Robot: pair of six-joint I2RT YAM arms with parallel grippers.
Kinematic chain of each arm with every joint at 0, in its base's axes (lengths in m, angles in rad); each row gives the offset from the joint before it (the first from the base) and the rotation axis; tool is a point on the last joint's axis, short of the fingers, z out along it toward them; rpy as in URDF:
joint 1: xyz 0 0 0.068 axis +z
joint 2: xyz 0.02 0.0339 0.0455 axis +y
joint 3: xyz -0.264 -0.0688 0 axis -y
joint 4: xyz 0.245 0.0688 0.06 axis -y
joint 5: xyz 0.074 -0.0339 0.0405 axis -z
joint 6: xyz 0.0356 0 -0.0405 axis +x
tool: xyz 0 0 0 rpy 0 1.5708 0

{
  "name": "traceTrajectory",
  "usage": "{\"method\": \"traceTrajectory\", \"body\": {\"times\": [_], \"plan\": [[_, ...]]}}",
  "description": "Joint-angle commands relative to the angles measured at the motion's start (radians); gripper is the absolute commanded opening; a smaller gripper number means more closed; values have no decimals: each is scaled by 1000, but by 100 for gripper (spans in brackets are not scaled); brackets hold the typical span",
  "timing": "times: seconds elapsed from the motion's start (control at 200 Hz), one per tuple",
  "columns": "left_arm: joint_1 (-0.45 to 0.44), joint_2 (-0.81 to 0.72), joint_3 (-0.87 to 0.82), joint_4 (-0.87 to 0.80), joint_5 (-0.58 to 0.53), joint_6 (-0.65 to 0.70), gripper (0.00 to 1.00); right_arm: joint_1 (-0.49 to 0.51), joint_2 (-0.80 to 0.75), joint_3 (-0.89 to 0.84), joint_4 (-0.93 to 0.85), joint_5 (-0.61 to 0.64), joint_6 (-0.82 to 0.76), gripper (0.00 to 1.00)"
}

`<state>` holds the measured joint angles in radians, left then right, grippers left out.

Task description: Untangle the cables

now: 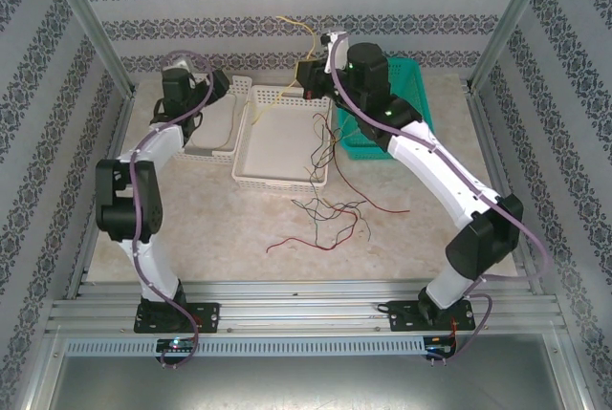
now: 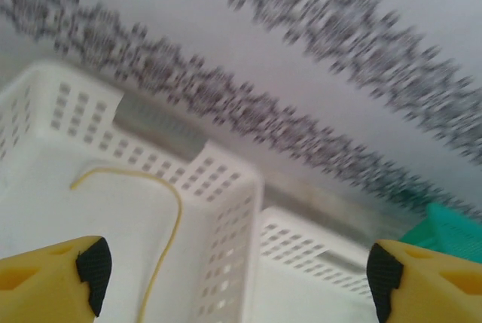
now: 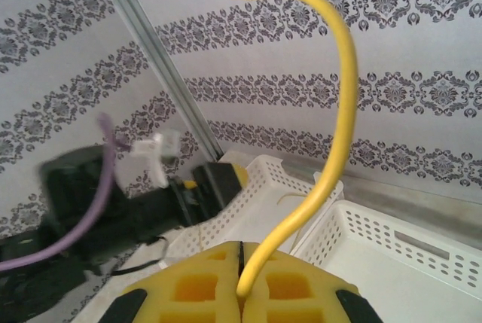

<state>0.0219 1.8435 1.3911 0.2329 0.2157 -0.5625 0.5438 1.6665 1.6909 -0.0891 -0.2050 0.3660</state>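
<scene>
**wirenut:** so which step of the untangling is this?

**benchrat:** Sorting out single strands, I'd say. The right gripper (image 3: 242, 278) is clamped shut on a yellow cable (image 3: 339, 97), held up over the far edge of the middle white basket (image 1: 277, 142), and the free end curls up above it. The left gripper (image 2: 233, 278) is spread wide with nothing between its fingers (image 2: 45, 278). It hovers over the left white basket (image 2: 60, 105), the one right beside the middle basket, and another yellow wire (image 2: 169, 210) lies loose in there.

**wirenut:** and the rest of the bunch?

**benchrat:** The main tangle (image 1: 325, 214) of red, dark and yellowish cables sits on the table (image 1: 210, 228) just in front of the middle basket. A few strands (image 1: 320, 152) are draped over that basket's right side. The green basket (image 1: 413, 85) is on its right. I can't tell if the held cable's lower end is clear of the pile.

**wirenut:** next move?

**benchrat:** Just my guess, but the right arm carries its yellow cable over a basket and lowers it well in before opening. The thing looks springy, so it could flick out or drag neighbours along. The left one is free, so it'd head for the tangle in front of the middle basket and pinch one strand, not a clump.
</scene>
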Motion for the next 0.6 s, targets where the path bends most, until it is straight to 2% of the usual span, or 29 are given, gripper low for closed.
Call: {"method": "traceTrajectory", "body": {"times": [0.0, 0.1, 0.24, 0.395, 0.545, 0.595], "plan": [[10, -116, -28, 68, -26, -15, 95, 17, 51, 87, 2, 20, -13, 0], [13, -196, -48, 42, -57, -61, 97, 34, 147, 191, -45, 17, -26, 0], [12, -339, -90, -85, -122, -96, 100, 54, 323, 388, -118, 18, -43, 0], [10, -509, -150, -252, -185, -91, 100, 73, 578, 722, -274, 48, -72, 0], [7, -710, -253, -389, -262, -110, 100, 86, 867, 1141, -445, 112, -98, 0], [7, -771, -285, -432, -273, -119, 100, 86, 928, 1208, -459, 120, -81, 0]]}}
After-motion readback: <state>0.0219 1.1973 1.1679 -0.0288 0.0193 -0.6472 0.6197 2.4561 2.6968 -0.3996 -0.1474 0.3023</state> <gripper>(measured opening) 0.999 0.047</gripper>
